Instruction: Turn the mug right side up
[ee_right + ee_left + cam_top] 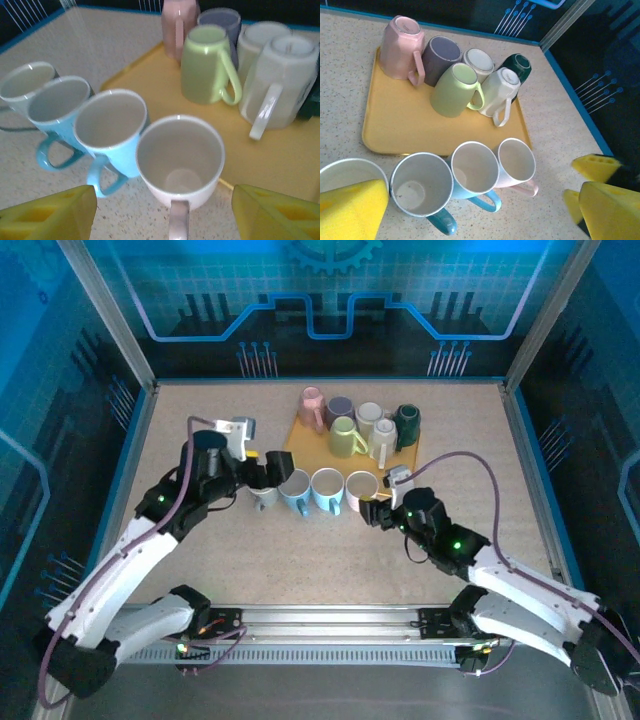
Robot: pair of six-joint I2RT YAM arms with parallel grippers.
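The speckled beige desk (330, 560) sits inside a booth of blue circuit-patterned panels (200, 290) framed by aluminium posts; a yellow tray (405, 125) lies at upper centre of the overhead view, carrying six mugs bottom-up. Just below the tray four mugs stand upright in a row; the pale pink mug (180, 160) is the rightmost, mouth up on the desk, just beside the tray's near edge. Its handle points at the right end effector (375, 512), whose fingers are spread either side of it, gripping nothing; the left end effector (265, 472) gapes wide and empty by the leftmost grey mug (265, 495).
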